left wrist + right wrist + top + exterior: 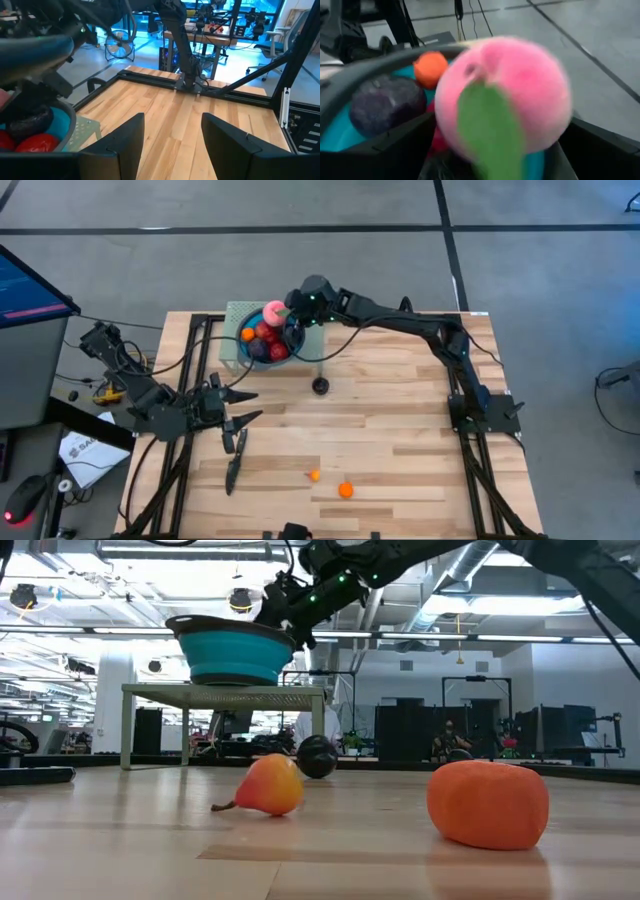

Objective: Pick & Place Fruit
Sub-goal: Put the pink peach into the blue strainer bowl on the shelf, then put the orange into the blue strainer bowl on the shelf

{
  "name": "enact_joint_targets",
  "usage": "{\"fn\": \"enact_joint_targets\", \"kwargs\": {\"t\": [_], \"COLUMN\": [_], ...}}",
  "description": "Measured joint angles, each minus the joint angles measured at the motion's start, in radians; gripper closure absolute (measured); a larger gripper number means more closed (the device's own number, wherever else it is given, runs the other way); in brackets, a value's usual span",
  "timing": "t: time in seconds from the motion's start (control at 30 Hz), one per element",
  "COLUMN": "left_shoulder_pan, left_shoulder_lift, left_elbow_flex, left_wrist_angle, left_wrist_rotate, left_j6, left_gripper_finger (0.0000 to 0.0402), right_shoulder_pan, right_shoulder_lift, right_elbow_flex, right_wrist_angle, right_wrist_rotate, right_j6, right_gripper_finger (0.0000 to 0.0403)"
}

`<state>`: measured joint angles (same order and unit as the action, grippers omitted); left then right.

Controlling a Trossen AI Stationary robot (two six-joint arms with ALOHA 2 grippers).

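A: Where's the fruit right now?

B: Most of it is in the blue bowl [262, 340]: a pink peach [505, 95] with a green leaf on top, red pieces [266, 333], a dark purple plum [382, 102] and an orange one [430, 67]. The bowl stands on a small green stand [225, 695] at the desk's far left part. Three pieces are not in: a dark plum [320, 386] on the desk [400, 440] just in front of the bowl, and, well apart near the front edge, a tiny orange pear-shaped piece [314, 475] and a small orange one [346, 490].

A: And the arms?

B: The right gripper [290, 315] is over the bowl's far rim, with the peach right in front of its camera. I cannot tell whether its fingers are clamped on the peach or already parted. The left gripper [240, 408] waits well up at the desk's left side, fingers [127, 137] apart and empty, with a long black knife [234, 465] just in front of it.

A: So what makes this step go well?

B: I'd judge it a placing. The pile is already high, so the peach at the far rim should be kept steady, or it may roll off. Then lift straight up so the bowl isn't dragged off its stand.
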<state>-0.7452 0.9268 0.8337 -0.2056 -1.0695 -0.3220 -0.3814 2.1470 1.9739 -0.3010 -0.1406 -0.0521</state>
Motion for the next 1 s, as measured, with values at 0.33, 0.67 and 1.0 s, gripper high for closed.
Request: {"fn": "enact_joint_targets", "kwargs": {"t": [0.33, 0.67, 1.0], "left_shoulder_pan": [0.0, 0.0, 0.0], "left_shoulder_lift": [0.0, 0.0, 0.0], "left_elbow_flex": [0.0, 0.0, 0.0], "left_wrist_angle": [0.004, 0.004, 0.004], "left_wrist_rotate": [0.0, 0.0, 0.0], "left_j6": [0.0, 0.0, 0.0], "left_gripper_finger": [0.0211, 0.0211, 0.0211], "right_shoulder_pan": [0.0, 0.001, 0.043], "right_shoulder_lift": [-0.003, -0.001, -0.01], "right_elbow_flex": [0.094, 0.204, 0.32], "right_wrist_angle": [-0.201, -0.415, -0.735], "right_wrist_rotate": [0.003, 0.024, 0.069], "right_j6": [-0.069, -0.071, -0.107], "right_gripper_finger": [0.001, 0.002, 0.0038]}}
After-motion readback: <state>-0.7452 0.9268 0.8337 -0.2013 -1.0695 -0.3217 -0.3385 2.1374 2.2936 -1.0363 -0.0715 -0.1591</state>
